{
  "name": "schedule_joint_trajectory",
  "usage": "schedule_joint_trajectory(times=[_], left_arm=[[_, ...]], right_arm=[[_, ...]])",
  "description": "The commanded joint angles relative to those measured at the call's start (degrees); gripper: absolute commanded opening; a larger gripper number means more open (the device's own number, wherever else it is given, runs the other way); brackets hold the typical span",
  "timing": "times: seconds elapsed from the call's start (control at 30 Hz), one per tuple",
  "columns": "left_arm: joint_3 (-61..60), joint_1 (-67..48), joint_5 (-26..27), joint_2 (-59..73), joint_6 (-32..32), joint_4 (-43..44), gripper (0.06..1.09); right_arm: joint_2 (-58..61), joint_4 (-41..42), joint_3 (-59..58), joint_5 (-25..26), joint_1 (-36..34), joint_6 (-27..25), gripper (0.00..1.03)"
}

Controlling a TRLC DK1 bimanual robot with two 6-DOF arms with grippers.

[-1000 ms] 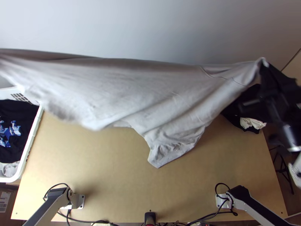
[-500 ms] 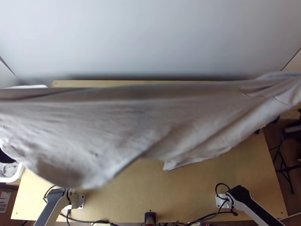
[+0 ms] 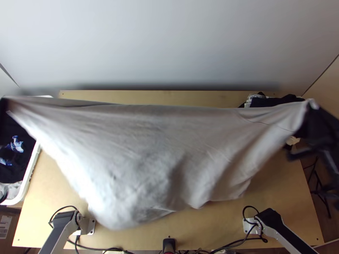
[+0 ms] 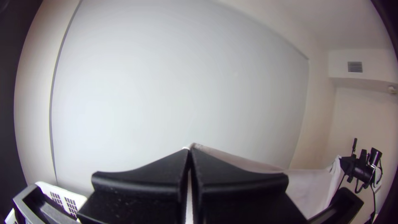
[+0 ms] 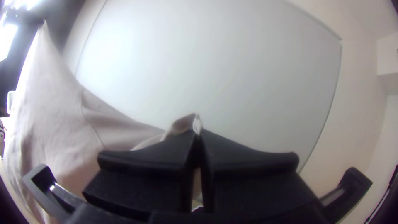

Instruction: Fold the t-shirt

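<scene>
Since half second ago, far corner of grey t-shirt [image 3: 169,156] swings inward on my right side. Shirt hangs stretched over table [image 3: 279,228]. My left claw [image 4: 190,151] pinches one upper corner, fingers together; my right claw [image 5: 197,133] pinches opposite one. Cloth looks light, soft, billowy; best keep both corners, lower gently.

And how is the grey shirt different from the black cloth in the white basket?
The shirt is plain grey; the black cloth has a blue print. The shirt hangs stretched between the left gripper and right gripper, while the black cloth lies in the basket. Both are cloth.
</scene>
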Motion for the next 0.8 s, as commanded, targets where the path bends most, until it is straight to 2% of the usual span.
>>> schedule_joint_trajectory(times=[0.0, 0.17, 0.37, 0.47, 0.77], left_arm=[[-13.5, 0.0, 0.0, 2.5, 0.2, 8.9, 0.09], [-19.7, -0.4, -1.2, 6.5, 1.6, 15.7, 0.09], [-25.5, -1.9, -2.4, 11.9, 3.0, 22.8, 0.09], [-27.7, -4.1, -5.0, 14.5, 3.9, 26.4, 0.09], [-31.1, -5.7, -7.9, 25.3, 4.3, 36.3, 0.09]], right_arm=[[2.8, 8.2, -11.8, -0.1, 0.1, 0.9, 0.03], [9.5, 16.9, -16.2, -0.3, -1.0, 0.9, 0.03], [19.5, 24.6, -16.0, -1.8, -4.5, 1.1, 0.03], [25.0, 26.7, -13.9, -2.4, -6.5, 2.2, 0.03], [41.3, 30.5, -5.7, -3.1, -8.5, 4.4, 0.03]])
